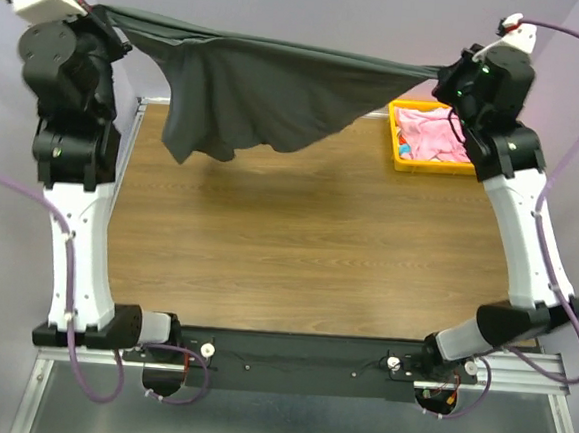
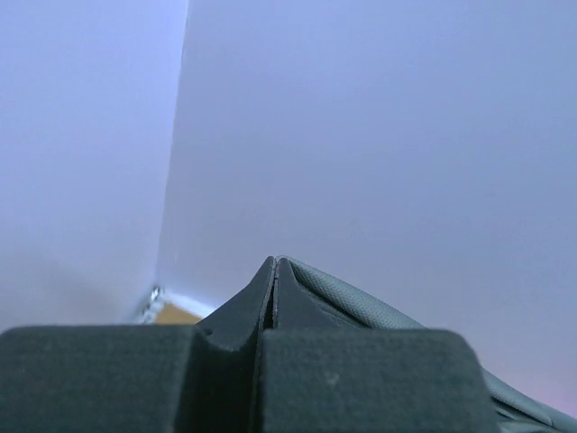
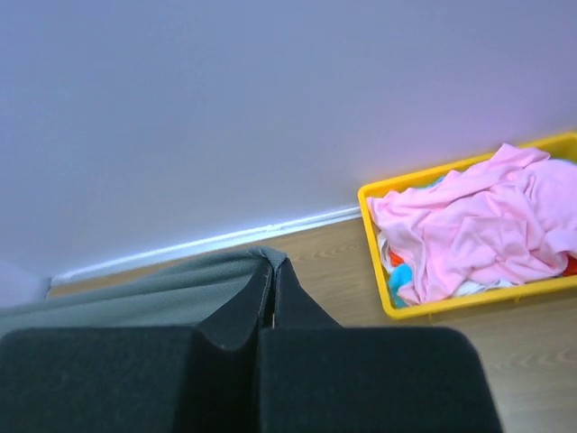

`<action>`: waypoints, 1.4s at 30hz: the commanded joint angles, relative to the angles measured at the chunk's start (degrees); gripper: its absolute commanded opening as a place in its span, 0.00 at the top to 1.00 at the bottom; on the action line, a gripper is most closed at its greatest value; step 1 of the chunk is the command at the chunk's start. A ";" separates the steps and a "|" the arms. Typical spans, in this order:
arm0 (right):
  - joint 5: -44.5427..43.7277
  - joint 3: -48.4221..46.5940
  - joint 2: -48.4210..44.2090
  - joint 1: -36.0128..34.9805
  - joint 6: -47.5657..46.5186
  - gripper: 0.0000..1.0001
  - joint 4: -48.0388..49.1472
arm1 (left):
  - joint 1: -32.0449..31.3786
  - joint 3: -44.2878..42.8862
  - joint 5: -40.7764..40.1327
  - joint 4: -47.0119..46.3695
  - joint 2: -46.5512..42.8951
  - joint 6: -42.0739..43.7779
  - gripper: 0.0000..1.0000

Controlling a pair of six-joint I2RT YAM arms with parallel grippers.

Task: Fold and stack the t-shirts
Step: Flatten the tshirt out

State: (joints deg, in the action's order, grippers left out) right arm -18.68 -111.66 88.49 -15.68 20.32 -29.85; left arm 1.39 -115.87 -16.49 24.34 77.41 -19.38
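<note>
A dark charcoal grey t-shirt hangs stretched in the air above the far part of the table. My left gripper is shut on its left corner and my right gripper is shut on its right corner. The cloth sags in the middle, and its lower edge hangs well above the wood. In the left wrist view the left gripper pinches the grey cloth at the fingertips. In the right wrist view the right gripper pinches the grey cloth. A light pink t-shirt lies crumpled in the yellow tray.
The yellow tray stands at the table's far right and also holds bits of blue, orange and white cloth under the pink t-shirt. The wooden table runs to a wall at the back. Both arms stand tall at the table's sides.
</note>
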 commanded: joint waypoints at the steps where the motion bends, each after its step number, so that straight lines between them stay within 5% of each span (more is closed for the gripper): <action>1: 1.43 4.58 -10.49 1.27 -9.23 0.99 -1.45 | 1.78 -0.33 -1.53 -7.80 -8.56 8.55 1.00; 12: 11.02 15.49 -29.50 1.36 -15.48 0.99 -1.36 | -5.43 4.34 -5.14 -6.76 -22.29 21.57 1.00; 21: 11.65 25.07 -26.53 1.27 -11.88 0.99 -1.97 | -7.28 21.72 3.73 -9.66 -21.34 20.44 1.00; 29: 9.54 39.48 -10.79 1.27 -6.87 0.99 5.83 | -7.28 49.59 7.70 -21.34 -4.75 10.51 1.00; 34: 6.46 43.72 3.33 1.88 -6.87 0.99 17.00 | -7.19 48.12 10.15 -23.37 15.35 7.78 1.00; 42: 5.67 40.47 15.65 4.17 -7.92 0.99 21.23 | -7.28 40.64 14.38 -23.37 28.06 5.84 1.00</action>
State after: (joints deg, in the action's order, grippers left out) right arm -10.79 -68.58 101.43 -12.73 12.49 -14.00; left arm -6.02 -71.42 -5.08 5.02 104.66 -11.70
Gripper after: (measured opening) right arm 0.012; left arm 0.004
